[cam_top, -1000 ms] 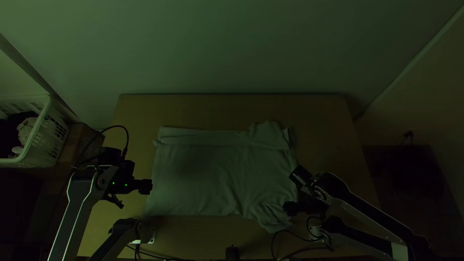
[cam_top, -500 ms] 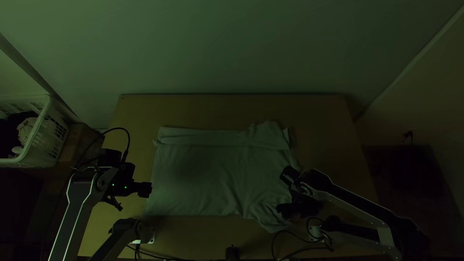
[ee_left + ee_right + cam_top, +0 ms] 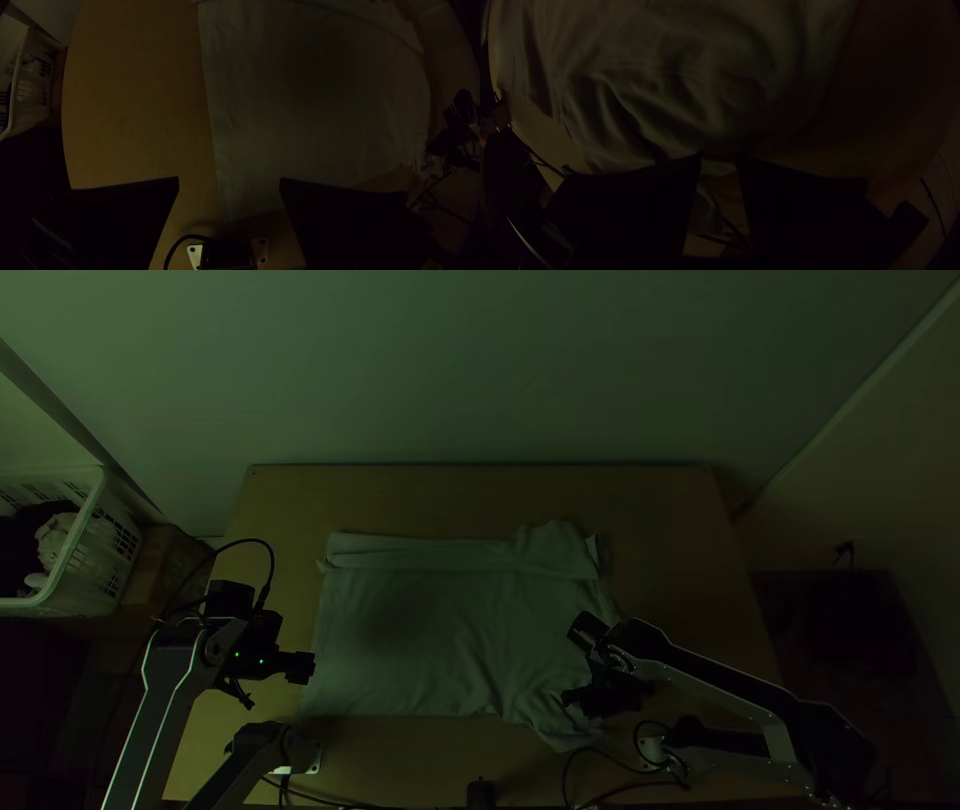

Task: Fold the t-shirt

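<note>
The pale t-shirt (image 3: 430,620) lies flat, its far long side folded over in a strip and its near right part wrinkled. My left gripper (image 3: 302,667) is at the shirt's left edge in the top view; in the left wrist view the gripper (image 3: 229,182) stands open, nothing between its fingers, the shirt (image 3: 310,100) spread beyond. My right gripper (image 3: 568,698) is by the wrinkled near right part. In the right wrist view the gripper (image 3: 720,159) is open by a narrow gap, with creased cloth (image 3: 680,75) in front; no grasp on it is visible.
A white basket (image 3: 75,560) holding cloth stands left of the table (image 3: 480,495). Cables (image 3: 600,790) run along the near edge, beside a small dark object (image 3: 481,793). Bare wood lies beyond the shirt and to its right.
My right gripper has moved left in the top view, toward the shirt's wrinkled near right part. The left arm has barely shifted. The shirt lies as before.
</note>
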Controlling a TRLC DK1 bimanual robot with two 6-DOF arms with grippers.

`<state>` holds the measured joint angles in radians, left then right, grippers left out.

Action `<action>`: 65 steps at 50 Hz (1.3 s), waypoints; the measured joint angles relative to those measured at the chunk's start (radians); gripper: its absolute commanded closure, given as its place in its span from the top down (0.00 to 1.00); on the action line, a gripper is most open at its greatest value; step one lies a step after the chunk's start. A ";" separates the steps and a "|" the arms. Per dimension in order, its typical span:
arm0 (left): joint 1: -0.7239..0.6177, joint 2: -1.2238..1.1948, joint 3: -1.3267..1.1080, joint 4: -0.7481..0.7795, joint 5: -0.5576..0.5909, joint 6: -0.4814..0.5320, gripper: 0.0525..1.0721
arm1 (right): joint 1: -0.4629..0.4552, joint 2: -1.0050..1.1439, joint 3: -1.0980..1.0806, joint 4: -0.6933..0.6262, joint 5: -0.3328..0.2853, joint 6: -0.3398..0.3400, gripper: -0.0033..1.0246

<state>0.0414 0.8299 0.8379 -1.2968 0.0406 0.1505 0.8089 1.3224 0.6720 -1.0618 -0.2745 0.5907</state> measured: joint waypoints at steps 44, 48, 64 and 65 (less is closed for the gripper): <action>-0.002 -0.012 -0.105 -0.152 -0.053 0.234 0.95 | 0.016 0.041 0.010 0.018 0.023 -0.023 0.03; -0.003 -0.012 -0.124 -0.134 -0.066 0.251 0.95 | 0.016 0.041 0.010 0.018 0.023 -0.023 0.03; -0.039 0.106 -0.186 0.032 -0.121 0.262 0.95 | 0.016 0.041 0.010 0.018 0.023 -0.023 0.03; -0.044 0.117 -0.189 0.040 -0.124 0.262 0.95 | 0.016 0.041 0.010 0.018 0.023 -0.022 0.03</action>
<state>-0.0025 0.9474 0.6487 -1.2572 -0.0834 0.4129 0.8246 1.3632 0.6815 -1.0439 -0.2516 0.5686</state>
